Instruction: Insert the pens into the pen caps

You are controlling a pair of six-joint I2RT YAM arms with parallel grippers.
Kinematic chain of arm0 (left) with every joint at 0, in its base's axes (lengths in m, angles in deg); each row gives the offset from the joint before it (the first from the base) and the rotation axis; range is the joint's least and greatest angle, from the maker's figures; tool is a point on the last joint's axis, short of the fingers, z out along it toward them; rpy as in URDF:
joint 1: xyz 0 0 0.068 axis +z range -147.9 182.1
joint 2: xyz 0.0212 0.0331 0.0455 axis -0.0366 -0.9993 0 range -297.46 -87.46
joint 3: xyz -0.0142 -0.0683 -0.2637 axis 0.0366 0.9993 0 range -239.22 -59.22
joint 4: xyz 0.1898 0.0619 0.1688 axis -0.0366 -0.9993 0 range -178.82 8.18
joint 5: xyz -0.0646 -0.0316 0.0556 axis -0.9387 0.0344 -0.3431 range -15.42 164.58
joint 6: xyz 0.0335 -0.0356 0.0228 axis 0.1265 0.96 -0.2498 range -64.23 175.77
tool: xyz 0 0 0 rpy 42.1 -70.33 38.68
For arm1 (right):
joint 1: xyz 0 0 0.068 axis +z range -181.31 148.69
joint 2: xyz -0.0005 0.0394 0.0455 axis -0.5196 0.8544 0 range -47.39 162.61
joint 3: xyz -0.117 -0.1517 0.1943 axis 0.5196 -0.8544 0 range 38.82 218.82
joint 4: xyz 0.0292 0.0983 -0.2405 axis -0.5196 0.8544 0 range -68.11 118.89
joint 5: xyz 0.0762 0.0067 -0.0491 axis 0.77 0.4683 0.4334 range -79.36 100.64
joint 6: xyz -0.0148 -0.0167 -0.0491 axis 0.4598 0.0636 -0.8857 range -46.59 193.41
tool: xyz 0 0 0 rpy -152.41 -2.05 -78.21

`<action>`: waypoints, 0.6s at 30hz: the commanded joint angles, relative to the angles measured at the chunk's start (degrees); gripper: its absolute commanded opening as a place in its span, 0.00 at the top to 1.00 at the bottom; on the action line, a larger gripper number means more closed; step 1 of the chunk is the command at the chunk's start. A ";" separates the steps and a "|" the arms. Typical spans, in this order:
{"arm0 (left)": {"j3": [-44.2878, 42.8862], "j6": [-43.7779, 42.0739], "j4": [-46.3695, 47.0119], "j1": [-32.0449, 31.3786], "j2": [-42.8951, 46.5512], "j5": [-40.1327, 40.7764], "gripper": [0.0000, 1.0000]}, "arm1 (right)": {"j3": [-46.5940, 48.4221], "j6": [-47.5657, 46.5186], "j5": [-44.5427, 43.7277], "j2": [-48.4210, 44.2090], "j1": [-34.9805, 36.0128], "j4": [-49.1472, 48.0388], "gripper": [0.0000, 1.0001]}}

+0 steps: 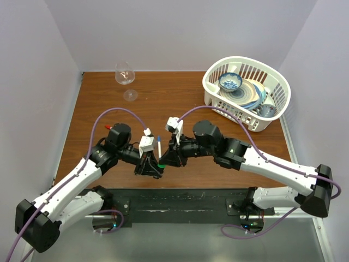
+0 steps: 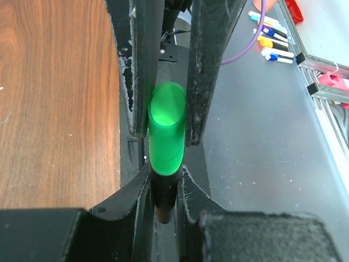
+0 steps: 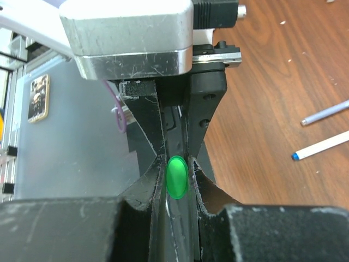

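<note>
My left gripper point(image 1: 150, 164) and right gripper point(image 1: 170, 157) meet tip to tip near the table's front edge. The left gripper point(image 2: 164, 172) is shut on the black marker point(image 2: 163, 204). The green cap point(image 2: 166, 131) sits on the marker's end, and the right gripper point(image 3: 177, 169) is shut on that cap point(image 3: 177, 176). The cap shows as a green dot in the top view point(image 1: 161, 164). A white pen with a blue end point(image 1: 158, 146) lies on the table just behind the grippers. It also shows in the right wrist view point(image 3: 322, 146), next to a thin purple-grey pen point(image 3: 326, 113).
A wine glass point(image 1: 125, 76) stands at the back left. A white basket point(image 1: 210, 82) with bowls and plates stands at the back right. A small red piece point(image 1: 108, 126) lies by the left arm. Several markers point(image 2: 270, 38) lie on the grey surface beyond the table.
</note>
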 commanded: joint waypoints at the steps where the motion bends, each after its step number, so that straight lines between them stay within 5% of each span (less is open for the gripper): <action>1: -5.93 -1.45 26.20 2.09 2.18 3.74 1.00 | -4.14 1.48 21.43 8.06 6.53 23.85 1.00; 5: -6.54 -0.32 25.93 2.09 1.48 5.85 1.00 | -3.35 3.05 19.25 7.55 6.53 23.85 1.00; 10: -5.93 1.26 23.38 2.09 0.86 10.07 1.00 | 4.18 10.78 3.62 5.26 5.05 21.83 0.96; 15: -2.42 3.72 22.59 2.09 4.54 15.85 1.00 | 11.67 17.73 -22.80 -1.14 3.99 21.83 0.65; 18: -0.31 5.22 20.76 2.09 5.86 22.01 1.00 | 13.17 18.62 -31.27 -5.37 3.90 21.04 0.46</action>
